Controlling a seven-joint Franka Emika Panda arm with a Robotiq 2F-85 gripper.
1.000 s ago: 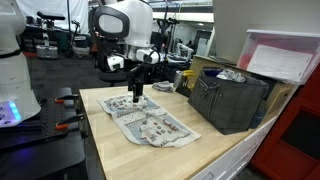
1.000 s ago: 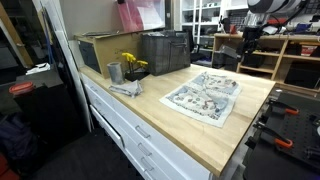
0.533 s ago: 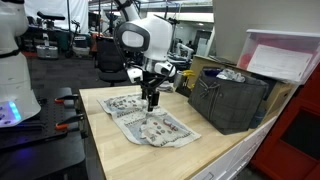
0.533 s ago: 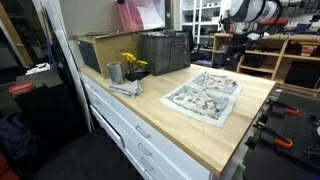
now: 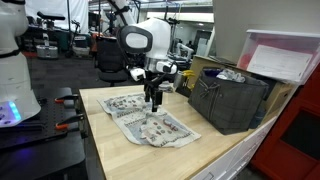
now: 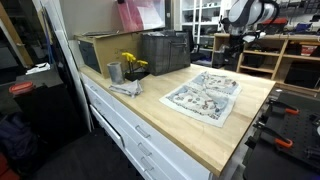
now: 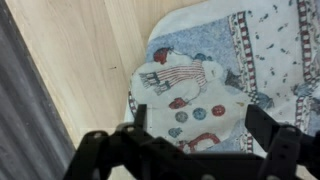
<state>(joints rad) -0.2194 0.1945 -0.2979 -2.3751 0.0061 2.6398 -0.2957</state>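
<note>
On the wooden surface point(image 5: 112, 152), printed cloth point(image 5: 160, 128) looks light, limp, probably best pinched at an edge; claw point(image 5: 152, 104) above, wide open, empty.

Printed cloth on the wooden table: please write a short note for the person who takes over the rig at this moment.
The tool is open and empty. It points down above the printed cloth, and the wrist view shows it near the cloth's edge.
The printed cloth lies spread out on the wooden table, apart from the dark crate.
Done: the tool stands over the cloth.
Left: nothing is gripped yet. Probably lower the tool and close it on the cloth.
</note>
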